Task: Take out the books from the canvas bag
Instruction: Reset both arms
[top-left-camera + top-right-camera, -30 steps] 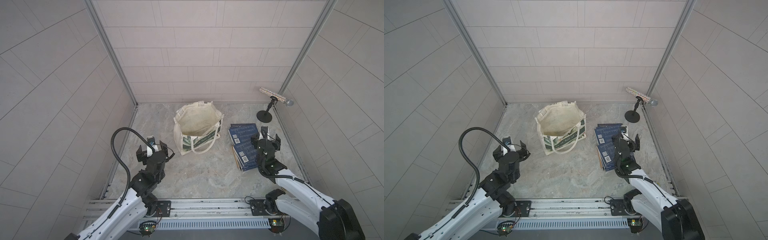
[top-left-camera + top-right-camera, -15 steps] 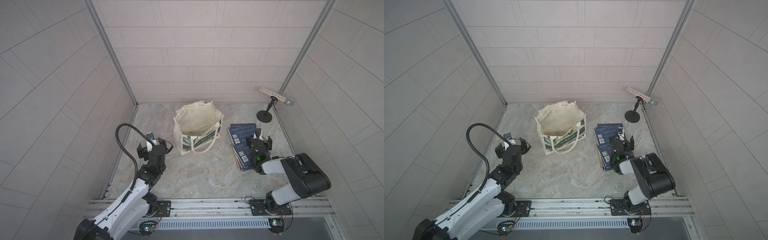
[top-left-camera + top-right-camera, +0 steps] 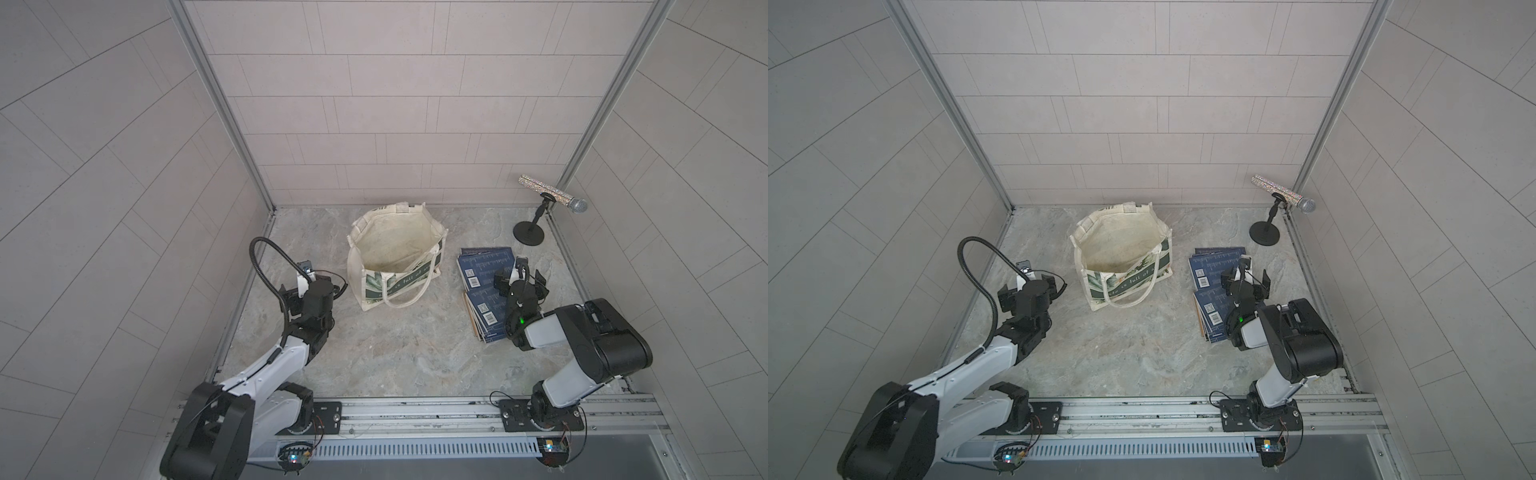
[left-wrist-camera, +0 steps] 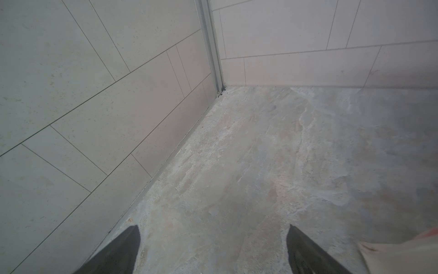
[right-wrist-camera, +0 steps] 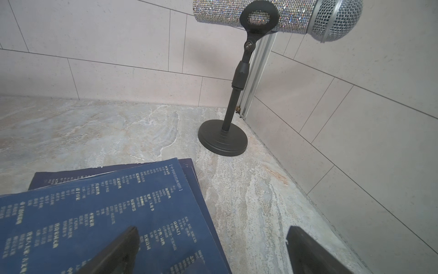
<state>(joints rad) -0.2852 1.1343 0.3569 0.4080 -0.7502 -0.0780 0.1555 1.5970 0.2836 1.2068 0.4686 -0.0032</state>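
Observation:
The cream canvas bag (image 3: 395, 257) (image 3: 1121, 259) stands upright and open at the middle back of the floor; its inside looks bare in both top views. The navy books (image 3: 482, 270) (image 3: 1212, 268) (image 5: 106, 208) lie in two overlapping piles on the floor right of the bag. My right gripper (image 3: 520, 278) (image 3: 1246, 279) (image 5: 212, 228) hovers open over the right edge of the books, holding nothing. My left gripper (image 3: 311, 286) (image 3: 1030, 287) (image 4: 213, 227) is open over bare floor left of the bag, whose corner (image 4: 398, 256) shows at the edge of the left wrist view.
A glittery microphone (image 3: 550, 195) (image 3: 1283, 193) (image 5: 277, 14) sits on a black stand (image 5: 222, 140) in the back right corner, just behind the books. Tiled walls close in the left, back and right sides. The arms' mounting rail (image 3: 415, 411) runs along the front.
Both arms have folded back toward their bases, the right elbow rising high. The right gripper slid slightly left over the books. Both grippers stayed open; bag and books have not moved.

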